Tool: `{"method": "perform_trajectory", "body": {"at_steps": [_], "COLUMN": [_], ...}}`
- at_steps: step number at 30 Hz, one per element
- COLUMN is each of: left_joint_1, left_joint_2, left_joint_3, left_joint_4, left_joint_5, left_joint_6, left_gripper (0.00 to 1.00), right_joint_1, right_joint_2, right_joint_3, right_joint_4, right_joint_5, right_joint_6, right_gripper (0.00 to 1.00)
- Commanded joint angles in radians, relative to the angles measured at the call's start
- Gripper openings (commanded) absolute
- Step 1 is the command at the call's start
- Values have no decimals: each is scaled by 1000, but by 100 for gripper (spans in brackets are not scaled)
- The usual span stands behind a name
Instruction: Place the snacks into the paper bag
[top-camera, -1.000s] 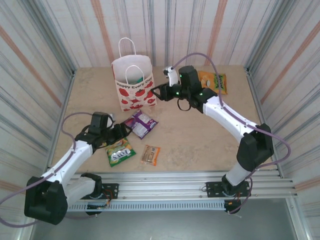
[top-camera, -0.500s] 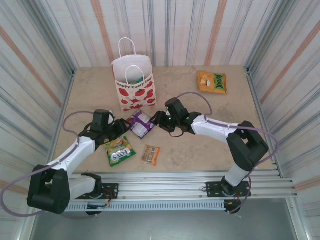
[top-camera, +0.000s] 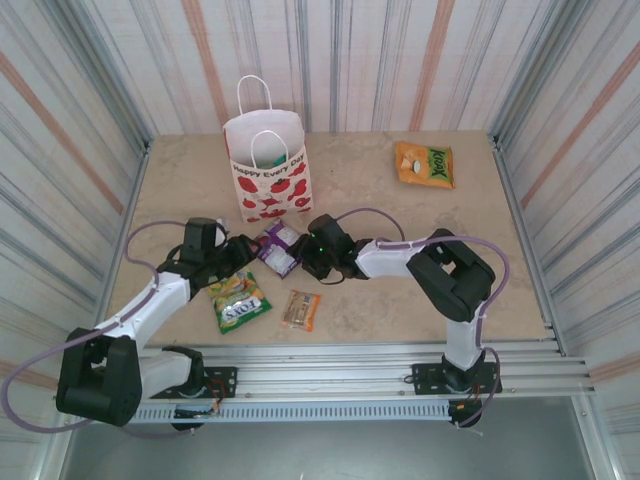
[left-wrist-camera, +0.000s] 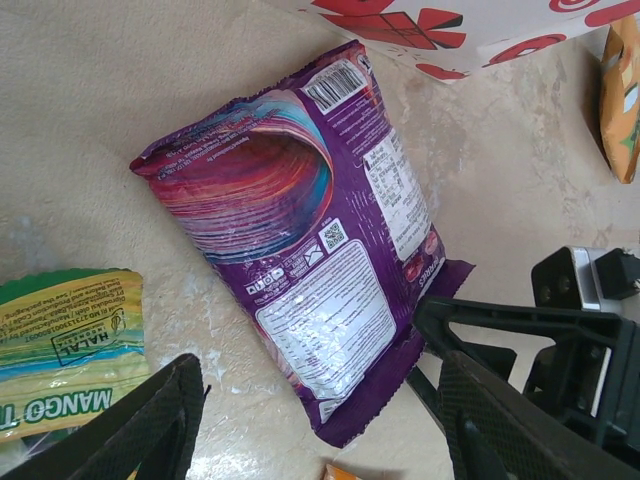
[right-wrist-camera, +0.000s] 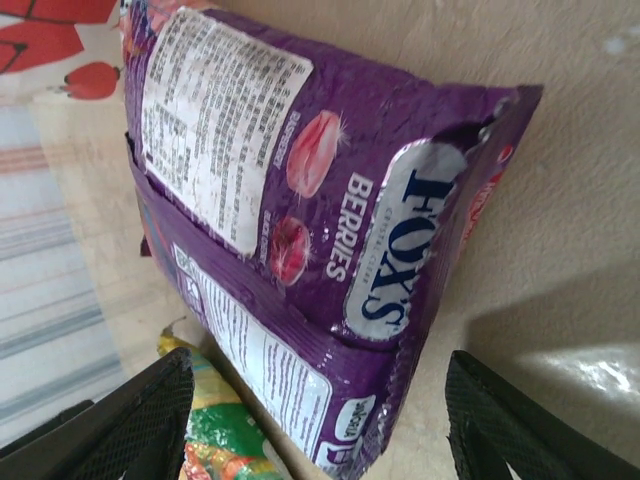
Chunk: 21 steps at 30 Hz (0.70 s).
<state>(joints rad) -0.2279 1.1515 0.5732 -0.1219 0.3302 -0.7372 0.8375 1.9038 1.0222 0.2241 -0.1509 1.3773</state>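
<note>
The purple packet lies flat in front of the paper bag, between my two grippers. My left gripper stands open at the packet's left, and the packet's corner lies just ahead of its fingers. From the right, my right gripper is open, and the packet's near end sits between its fingers. Close by lie a green packet and a brown-orange bar. An orange packet with a green label lies at the back right. Something teal shows inside the bag.
Corrugated walls close the table on three sides. The paper bag's printed wall stands just beyond the purple packet. The right gripper's black body sits close to my left fingers. The green packet lies just in front of the purple one.
The right arm has swung from beside the bag down to the purple packet. The left gripper has edged closer to the packet. The packet has shifted slightly.
</note>
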Motion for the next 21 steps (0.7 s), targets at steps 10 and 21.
{"method": "perform_trajectory", "body": {"at_steps": [10,21], "left_joint_1": [16,18], "left_joint_2": [-11,-18], "left_joint_3": [-6,41], "left_joint_4": [2,-58], "left_joint_5": [10,24], "left_joint_6": [31,91], "left_gripper": [66,66], "right_joint_1": [-11,-2], "right_joint_2": [73,-46], "right_joint_3": [-6,-51], "right_joint_4": [49,-56], "right_joint_5": [55,102], "right_joint_6": [43,-81], "right_gripper": [33,0]}}
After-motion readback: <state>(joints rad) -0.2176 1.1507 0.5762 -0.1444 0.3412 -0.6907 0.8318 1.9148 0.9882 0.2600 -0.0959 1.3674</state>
